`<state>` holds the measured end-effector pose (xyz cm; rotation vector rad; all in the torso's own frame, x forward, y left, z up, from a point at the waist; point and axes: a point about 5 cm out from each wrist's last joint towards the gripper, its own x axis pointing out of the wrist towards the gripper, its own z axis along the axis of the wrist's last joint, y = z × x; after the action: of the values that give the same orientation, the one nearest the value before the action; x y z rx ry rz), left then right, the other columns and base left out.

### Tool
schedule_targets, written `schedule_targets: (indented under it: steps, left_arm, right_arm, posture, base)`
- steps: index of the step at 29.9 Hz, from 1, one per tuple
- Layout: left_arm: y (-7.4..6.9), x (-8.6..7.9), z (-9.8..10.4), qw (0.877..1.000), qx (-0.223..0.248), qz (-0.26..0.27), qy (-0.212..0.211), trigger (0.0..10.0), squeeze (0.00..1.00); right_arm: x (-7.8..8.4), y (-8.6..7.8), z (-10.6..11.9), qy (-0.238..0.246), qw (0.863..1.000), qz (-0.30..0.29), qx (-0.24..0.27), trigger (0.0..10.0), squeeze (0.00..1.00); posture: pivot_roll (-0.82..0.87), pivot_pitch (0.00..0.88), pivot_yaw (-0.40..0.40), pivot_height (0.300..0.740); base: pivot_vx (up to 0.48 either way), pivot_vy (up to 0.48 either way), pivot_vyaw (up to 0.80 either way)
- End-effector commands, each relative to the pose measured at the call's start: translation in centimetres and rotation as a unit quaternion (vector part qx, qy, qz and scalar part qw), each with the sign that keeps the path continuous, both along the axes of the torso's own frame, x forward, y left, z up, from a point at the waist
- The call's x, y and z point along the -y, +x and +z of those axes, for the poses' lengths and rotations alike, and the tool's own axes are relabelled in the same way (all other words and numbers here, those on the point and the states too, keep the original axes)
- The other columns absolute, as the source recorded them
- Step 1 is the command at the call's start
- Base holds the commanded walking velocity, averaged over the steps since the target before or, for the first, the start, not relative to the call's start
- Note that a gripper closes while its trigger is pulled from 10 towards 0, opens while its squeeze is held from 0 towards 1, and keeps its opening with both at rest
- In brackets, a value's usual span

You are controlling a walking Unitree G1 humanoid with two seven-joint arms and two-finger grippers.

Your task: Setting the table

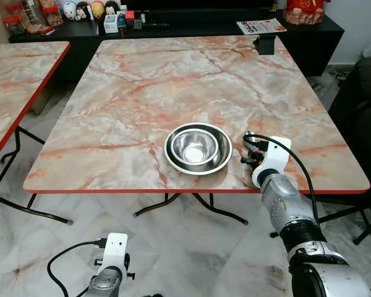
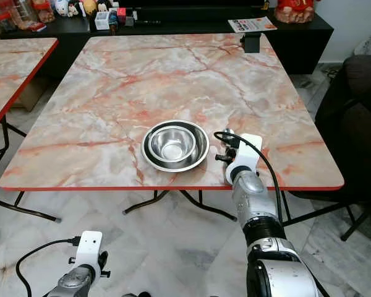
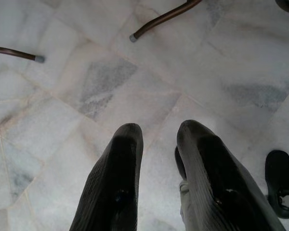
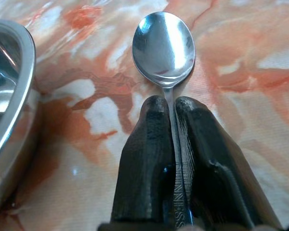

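Note:
A steel bowl [image 1: 198, 146] sits inside a steel plate [image 1: 172, 159] near the front edge of the marble table [image 1: 130, 93]. My right gripper [image 4: 169, 103] is shut on a metal spoon [image 4: 164, 47], clamping its handle, with the spoon's bowl sticking out over the tabletop just right of the plate [image 4: 9, 96]. In the head views the right wrist [image 1: 269, 158] hovers low over the table beside the plate. My left gripper [image 3: 156, 132] hangs idle over the tiled floor, its fingers a little apart with nothing between them.
A second marble table [image 1: 18, 68] stands to the left. A black sideboard [image 1: 173, 28] with jars, figurines and a magazine [image 1: 261, 26] runs along the back. A small black box [image 1: 266, 43] rests on the table's far right edge. A dark chair [image 1: 365, 93] is on the right.

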<state>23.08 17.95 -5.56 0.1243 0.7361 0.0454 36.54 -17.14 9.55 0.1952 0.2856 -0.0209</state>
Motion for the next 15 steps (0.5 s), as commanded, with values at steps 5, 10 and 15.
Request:
schedule_targets:
  steps: [5, 10, 15]
  left_arm:
    - [-0.49, 0.01, -0.34, 1.000, -0.011, -0.003, 0.007, 10.0, 0.00]
    - [-0.51, 0.01, -0.35, 1.000, -0.011, -0.003, 0.007, 10.0, 0.00]
    - [-0.51, 0.00, -0.35, 1.000, -0.011, -0.003, 0.008, 10.0, 0.00]
  right_arm:
    - [-0.29, -0.06, -0.56, -0.014, 1.000, 0.011, -0.005, 10.0, 0.00]
    - [-0.07, 0.03, -0.48, -0.024, 1.000, 0.012, 0.003, 10.0, 0.00]
    - [0.07, 0.09, -0.40, -0.030, 0.999, 0.015, 0.009, 10.0, 0.00]
  posture:
    - [-0.07, 0.136, 0.014, 0.740]
    - [-0.07, 0.136, 0.013, 0.740]
    - [-0.07, 0.134, 0.012, 0.740]
  base:
    - [0.000, 0.000, 0.00]
    - [0.000, 0.000, 0.00]
    - [0.000, 0.000, 0.00]
